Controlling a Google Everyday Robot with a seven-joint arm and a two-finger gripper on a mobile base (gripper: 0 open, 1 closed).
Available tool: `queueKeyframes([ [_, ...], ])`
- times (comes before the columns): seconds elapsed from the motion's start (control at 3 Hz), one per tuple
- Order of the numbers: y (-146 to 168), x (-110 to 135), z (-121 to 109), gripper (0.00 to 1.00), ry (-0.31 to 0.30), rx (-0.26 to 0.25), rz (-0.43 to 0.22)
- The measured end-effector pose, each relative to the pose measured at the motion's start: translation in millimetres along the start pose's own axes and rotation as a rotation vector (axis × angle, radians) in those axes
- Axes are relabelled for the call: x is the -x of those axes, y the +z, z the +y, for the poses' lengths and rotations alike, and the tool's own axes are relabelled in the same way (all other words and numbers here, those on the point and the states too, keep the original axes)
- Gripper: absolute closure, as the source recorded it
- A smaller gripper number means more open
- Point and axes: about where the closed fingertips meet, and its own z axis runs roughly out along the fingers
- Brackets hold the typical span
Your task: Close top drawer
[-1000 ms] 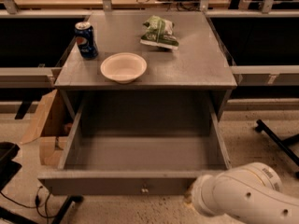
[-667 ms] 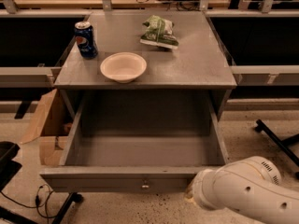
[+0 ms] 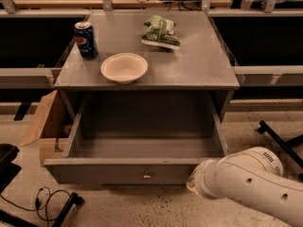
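The top drawer (image 3: 142,150) stands pulled far out of the grey desk (image 3: 199,65), its bare inside open to view from above and its front panel nearest the camera, low in the view. A small metal knob (image 3: 147,176) sits at the middle of that panel. At the panel's right end, just beside its outer face and seemingly against it, is the pincer (image 3: 193,182), which shows only as the blunt tip of the white arm (image 3: 251,186) that comes in from the lower right corner. Whether the pincer is apart or together cannot be told, since the arm's rounded casing covers it. On the desk top above the drawer, near the front edge and left of centre, rests a pale, shallow bowl (image 3: 124,67). Behind it and to the left, close to the desk's left edge, a blue soda can (image 3: 85,39) stands upright. Farther back, near the middle, a green crumpled snack bag (image 3: 161,32) lies flat, well apart from the bowl and the can. On the floor to the left of the drawer, an open cardboard box (image 3: 42,122) leans against the desk's side. A thin black cable (image 3: 47,198) loops on the speckled floor (image 3: 142,207) at lower left, and a dark bar (image 3: 279,141) crosses the floor at the right.
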Motion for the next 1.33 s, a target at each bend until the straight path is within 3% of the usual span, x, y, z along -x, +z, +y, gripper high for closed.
queueKeyframes([
  [0.33, 5, 8, -25, 1.00, -0.014, -0.025, -0.006],
  [1.33, 32, 7, -66, 1.00, 0.003, -0.091, -0.039],
])
